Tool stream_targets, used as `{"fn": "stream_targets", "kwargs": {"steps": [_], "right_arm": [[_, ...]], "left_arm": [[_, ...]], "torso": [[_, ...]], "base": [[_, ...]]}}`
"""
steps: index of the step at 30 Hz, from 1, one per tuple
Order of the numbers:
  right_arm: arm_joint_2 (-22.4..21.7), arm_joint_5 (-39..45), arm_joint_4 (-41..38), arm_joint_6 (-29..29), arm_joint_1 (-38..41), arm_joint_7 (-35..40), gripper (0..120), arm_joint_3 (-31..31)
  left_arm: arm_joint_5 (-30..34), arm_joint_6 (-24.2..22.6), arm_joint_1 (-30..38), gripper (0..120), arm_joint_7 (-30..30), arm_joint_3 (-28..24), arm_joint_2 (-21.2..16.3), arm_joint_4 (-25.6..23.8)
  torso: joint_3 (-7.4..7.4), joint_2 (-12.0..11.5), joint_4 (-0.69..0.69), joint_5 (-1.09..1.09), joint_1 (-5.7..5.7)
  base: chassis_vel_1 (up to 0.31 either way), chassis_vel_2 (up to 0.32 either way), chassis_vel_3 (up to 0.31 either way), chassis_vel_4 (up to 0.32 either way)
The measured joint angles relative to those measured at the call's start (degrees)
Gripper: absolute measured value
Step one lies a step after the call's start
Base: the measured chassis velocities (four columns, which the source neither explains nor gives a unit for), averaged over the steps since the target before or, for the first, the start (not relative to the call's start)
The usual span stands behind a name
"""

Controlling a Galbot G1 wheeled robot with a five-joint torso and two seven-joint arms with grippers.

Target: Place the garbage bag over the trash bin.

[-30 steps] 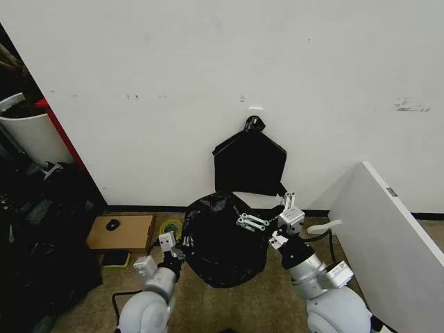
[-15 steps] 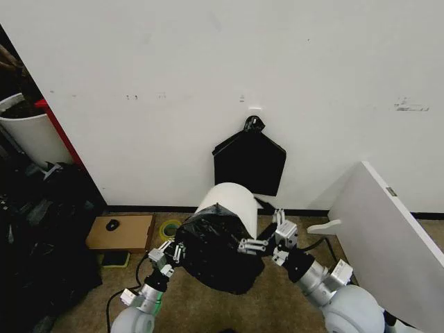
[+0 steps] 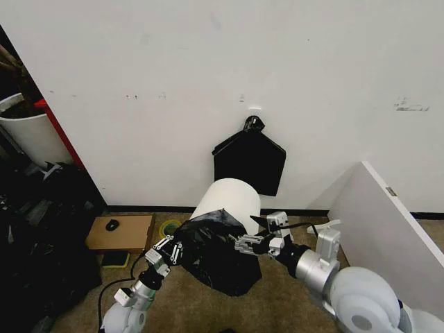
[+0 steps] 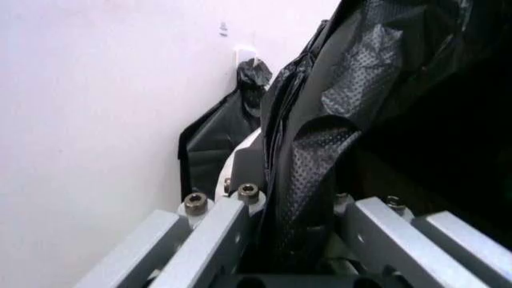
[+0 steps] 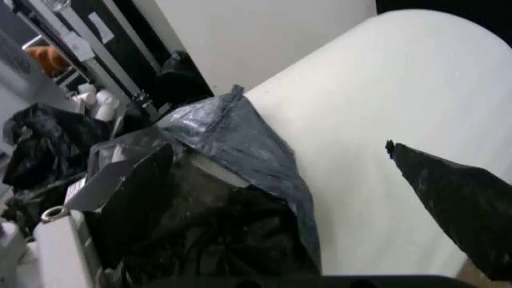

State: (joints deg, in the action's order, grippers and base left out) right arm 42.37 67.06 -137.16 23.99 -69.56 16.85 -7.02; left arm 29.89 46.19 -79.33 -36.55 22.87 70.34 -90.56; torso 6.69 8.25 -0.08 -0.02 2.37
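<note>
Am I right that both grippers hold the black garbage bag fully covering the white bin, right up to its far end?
Not fully. In the head view the garbage bag wraps only the near end of the trash bin; its far end is bare. Only the left gripper holds the bag; the right gripper is open.

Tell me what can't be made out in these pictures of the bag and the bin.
- The trash bin: its rim and mouth are hidden by the garbage bag in the head view.
- Right gripper: the fingertips sink into bag folds in the head view, but the gripper is open and not holding the bag; the bag doesn't block the right wrist view.
- Left gripper: its fingers clamp the bag, which screens off the bin's rim in the left wrist view.
</note>
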Motion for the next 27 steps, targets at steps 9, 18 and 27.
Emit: {"fn": "stream_targets", "kwargs": {"steps": [9,18,27], "right_arm": [[0.7,0.9,-0.2,2.9,-0.8,1.9,73,-0.6],[1.2,1.3,-0.3,5.3,-0.3,2.0,41,-0.8],[1.6,-1.8,0.4,2.7,-0.7,0.1,8,-0.5]], "left_arm": [[-0.6,0.3,-0.2,0,0.1,0.0,0.1,-0.5],[-0.7,-0.2,-0.5,0,1.0,-0.2,0.4,-2.1],[-1.2,-0.2,-0.5,0,1.0,-0.4,0.7,-1.1]], "torso": [[0.00,0.0,-0.01,0.00,0.00],[0.00,0.0,-0.01,-0.01,0.00],[0.00,0.0,-0.01,-0.01,0.00]], "base": [[0.000,0.000,0.000,0.000],[0.000,0.000,0.000,0.000],[0.000,0.000,0.000,0.000]]}}
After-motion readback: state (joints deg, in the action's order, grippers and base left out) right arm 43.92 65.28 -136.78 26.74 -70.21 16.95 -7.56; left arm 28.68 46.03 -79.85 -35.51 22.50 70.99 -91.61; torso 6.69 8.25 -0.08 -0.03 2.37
